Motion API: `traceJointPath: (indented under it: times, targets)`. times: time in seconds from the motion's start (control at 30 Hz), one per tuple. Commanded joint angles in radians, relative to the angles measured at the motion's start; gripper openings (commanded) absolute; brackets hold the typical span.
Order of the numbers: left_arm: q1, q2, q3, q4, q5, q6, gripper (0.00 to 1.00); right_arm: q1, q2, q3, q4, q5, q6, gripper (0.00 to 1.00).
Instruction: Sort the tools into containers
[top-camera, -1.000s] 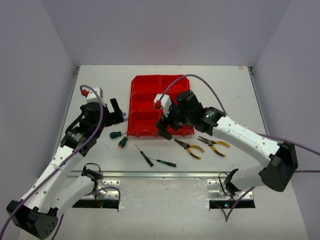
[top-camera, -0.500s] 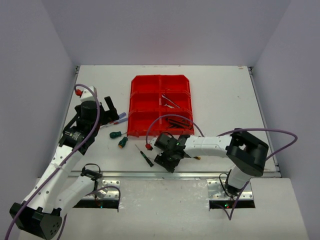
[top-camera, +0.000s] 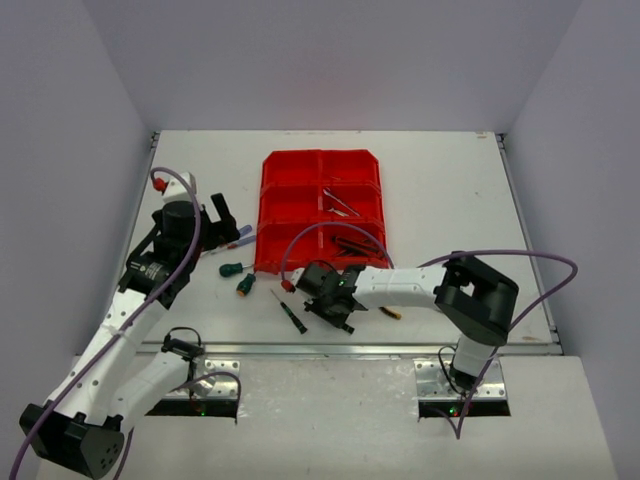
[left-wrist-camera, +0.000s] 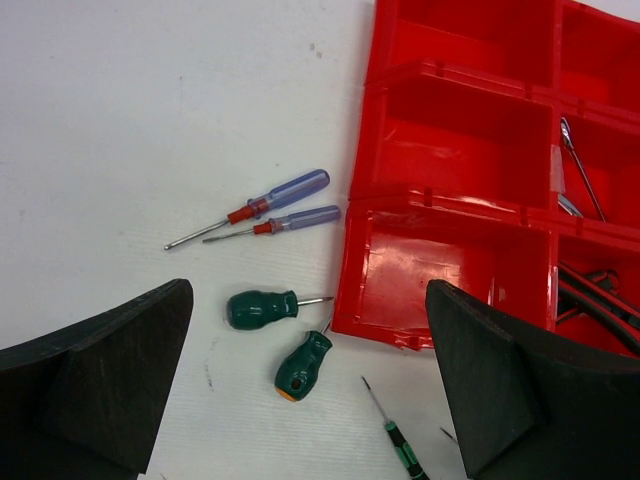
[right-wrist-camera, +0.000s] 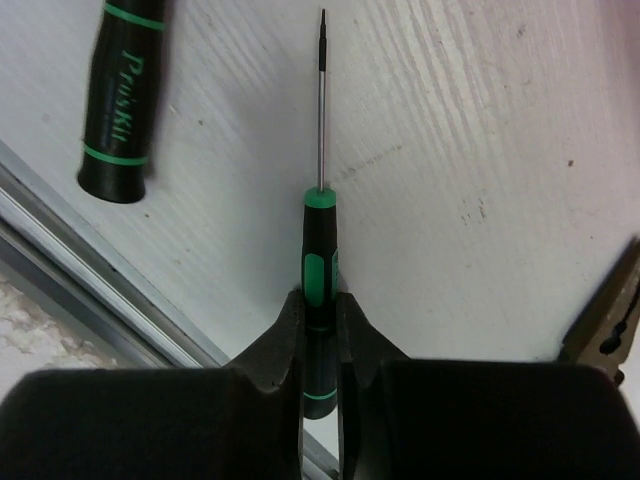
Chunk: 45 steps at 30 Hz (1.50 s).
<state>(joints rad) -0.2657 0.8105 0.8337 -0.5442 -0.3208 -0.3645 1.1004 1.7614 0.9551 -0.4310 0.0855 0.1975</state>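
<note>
The right hand (right-wrist-camera: 320, 312) is clamped on a slim green screwdriver (right-wrist-camera: 320, 245) low over the worktop (right-wrist-camera: 450, 150) by its near edge, just near of the red bin (top-camera: 290, 205). The left hand (top-camera: 222, 225) hangs open left of the bin, above two blue screwdrivers (left-wrist-camera: 290, 190).

In your right wrist view, the screwdriver (right-wrist-camera: 320, 260) has its handle end buried between the closed fingers of the right gripper (right-wrist-camera: 320, 312). A second handle (right-wrist-camera: 120, 100) at 11 o'clock runs off the top edge, and the pliers (right-wrist-camera: 612, 320) at 3 o'clock are cut by the right edge. From above, the right arm hides all but their yellow tip. Your left wrist view crops the bin (left-wrist-camera: 440, 205) at 12 and 3 o'clock.
</note>
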Motion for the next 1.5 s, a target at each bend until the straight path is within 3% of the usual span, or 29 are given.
traceJointPath:
  times: [0.0,0.17,0.23,0.37,0.43,0.47,0.57,0.77,0.9,1.07,1.17,1.23,1.3,1.37,1.47]
  targets:
    - [0.006,-0.017,0.005,0.036,0.009,0.004,1.0,-0.002,-0.046,0.019,-0.081,0.083,0.016,0.05]
    - [0.006,-0.017,0.008,0.034,0.011,0.004,1.0,-0.002,-0.262,-0.032,-0.103,-0.013,-0.016,0.0]
    - [0.006,-0.027,0.007,0.035,0.002,0.004,1.0,-0.004,-0.439,-0.053,-0.103,-0.009,-0.059,0.0]
    - [0.006,-0.017,0.008,0.036,0.003,0.004,1.0,-0.155,-0.64,-0.061,0.037,-0.063,-0.17,0.0]
    - [0.011,-0.01,0.01,0.035,0.009,0.004,1.0,-0.332,-0.576,0.018,0.073,-0.078,-0.244,0.0]
    - [0.011,-0.01,0.011,0.035,0.009,0.004,1.0,-0.333,-0.576,0.019,0.074,-0.078,-0.245,0.0]
    - [0.011,-0.01,0.006,0.039,0.025,0.004,1.0,-0.584,-0.259,0.299,0.097,-0.197,-0.408,0.0]
    - [-0.004,-0.007,-0.001,0.045,0.058,0.006,1.0,-0.725,0.158,0.709,0.114,-0.319,-0.686,0.0]
    - [-0.007,-0.007,0.001,0.043,0.055,0.009,1.0,-0.793,0.417,1.046,-0.013,-0.362,-0.718,0.0]
    - [-0.007,-0.007,0.001,0.045,0.049,0.009,1.0,-0.803,0.484,1.09,0.032,-0.431,-0.725,0.03]
    - [-0.007,0.005,0.002,0.043,0.047,0.009,1.0,-0.803,0.501,1.134,0.025,-0.452,-0.72,0.13]
    - [-0.007,0.01,0.004,0.044,0.048,0.009,1.0,-0.803,0.509,1.152,-0.01,-0.462,-0.712,0.28]
    - [-0.007,0.017,0.004,0.041,0.048,0.007,1.0,-0.801,0.48,1.115,-0.004,-0.458,-0.695,0.53]
    - [-0.007,0.023,0.006,0.041,0.054,0.004,1.0,-0.8,0.428,1.046,0.034,-0.441,-0.681,0.94]
    - [-0.007,0.036,0.011,0.035,0.057,0.001,1.0,-0.8,0.382,1.049,0.026,-0.41,-0.64,0.99]
